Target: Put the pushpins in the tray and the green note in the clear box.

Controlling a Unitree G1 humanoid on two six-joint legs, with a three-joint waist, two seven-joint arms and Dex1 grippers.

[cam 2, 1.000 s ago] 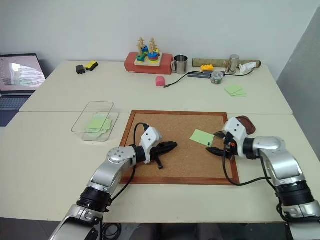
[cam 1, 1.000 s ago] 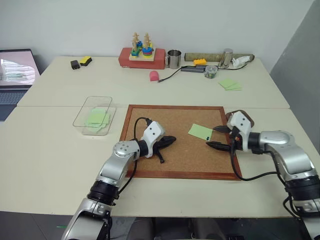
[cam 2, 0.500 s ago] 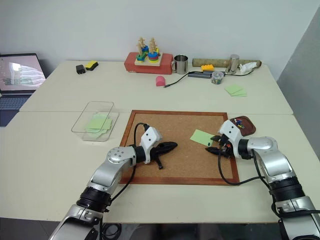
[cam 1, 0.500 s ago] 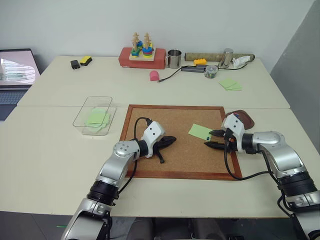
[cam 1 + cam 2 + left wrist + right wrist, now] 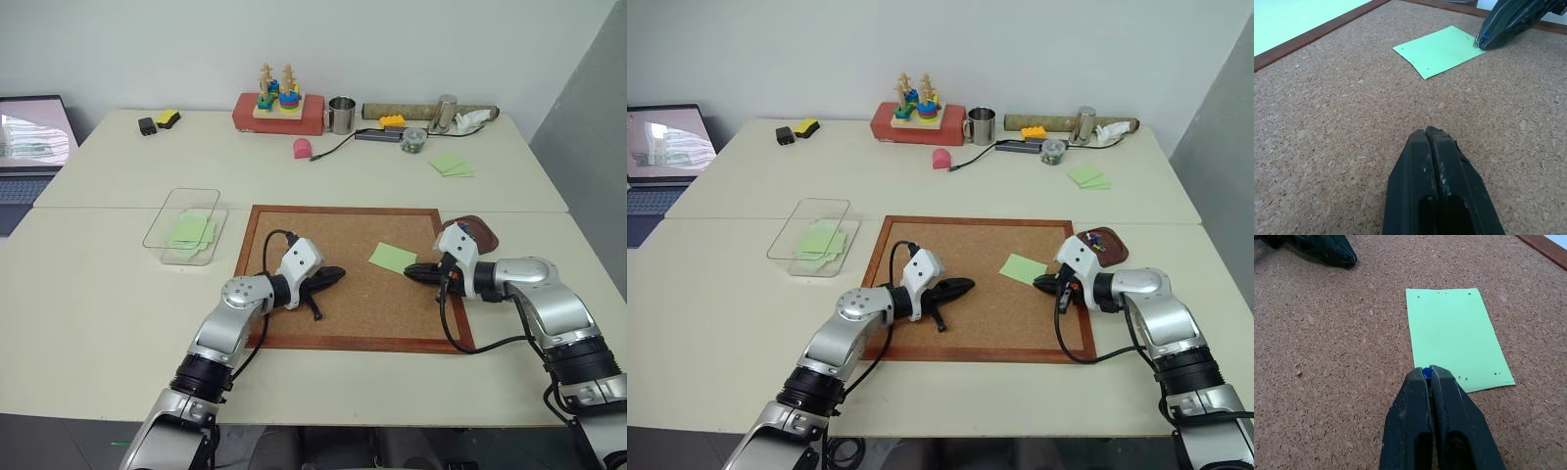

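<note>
The right tool [image 5: 1426, 377], clamped on a blue pin [image 5: 1425, 374] at the note [image 5: 1454, 335] near the cork board's [image 5: 343, 240] right edge, should pull straight up; the left tool [image 5: 1429, 137] rests closed.

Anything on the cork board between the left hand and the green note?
No. Between the left hand and the green note lies bare cork board, in the left wrist view.

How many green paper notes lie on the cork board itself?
1. The green note lies on the cork board, with the right gripper at its near corner. Other green notes are elsewhere: in the clear box and on the far table.
</note>
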